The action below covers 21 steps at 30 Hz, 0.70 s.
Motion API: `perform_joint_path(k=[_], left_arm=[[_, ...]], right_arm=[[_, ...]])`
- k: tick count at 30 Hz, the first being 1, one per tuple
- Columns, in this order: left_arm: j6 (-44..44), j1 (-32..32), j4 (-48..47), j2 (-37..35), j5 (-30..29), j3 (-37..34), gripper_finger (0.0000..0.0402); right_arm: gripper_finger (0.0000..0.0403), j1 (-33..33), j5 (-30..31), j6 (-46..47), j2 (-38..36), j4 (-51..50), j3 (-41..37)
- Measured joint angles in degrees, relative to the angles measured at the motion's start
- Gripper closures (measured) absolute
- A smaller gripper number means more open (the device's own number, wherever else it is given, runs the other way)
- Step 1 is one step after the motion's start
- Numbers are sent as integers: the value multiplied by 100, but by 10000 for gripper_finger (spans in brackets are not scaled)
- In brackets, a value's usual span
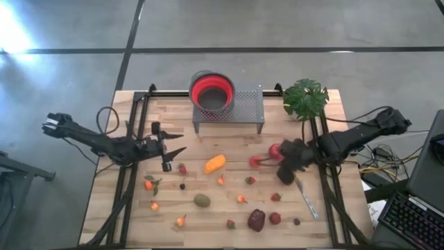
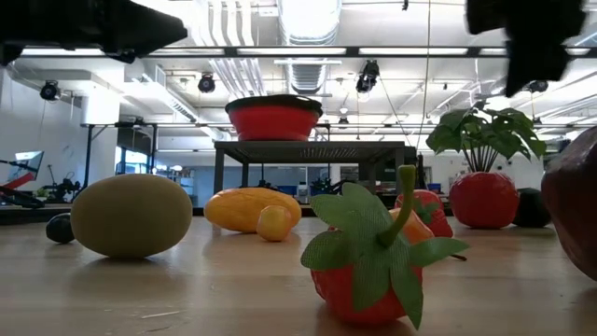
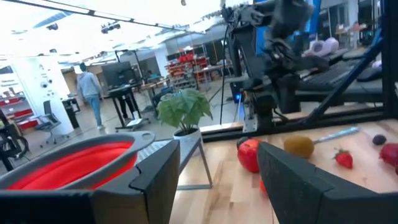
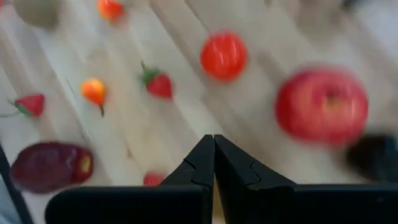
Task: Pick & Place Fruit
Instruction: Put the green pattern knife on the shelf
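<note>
— Fruit (image 1: 216, 164) lies scattered across the desk (image 1: 173, 111); right end effector (image 1: 286, 173) pressed together above the right side, left end effector (image 1: 166, 148) spread, empty.
— Risk: closed fingers descending would knock the red apple (image 1: 275, 150) rolling.

No text, label, brand, number or sign can be read in any view.
</note>
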Motion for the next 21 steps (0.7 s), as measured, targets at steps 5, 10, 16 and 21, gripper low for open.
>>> perform_joint_path(k=[5, 10, 16, 21], left_arm=[[-75, -1, -30, -76, 15, -82, 182], [-76, -1, -29, -65, 23, -63, 182], [-171, -6, -12, -54, 278, -60, 182], [-338, -4, -14, -51, 456, -62, 182]], right_arm=[[394, 895, -4, 1652, 331, -894, 264], [394, 1871, -76, 3233, 678, -1420, 362], [394, 2747, -508, 4699, 1139, -1421, 360], [377, 3021, -1252, 5209, 1651, -1420, 340]])
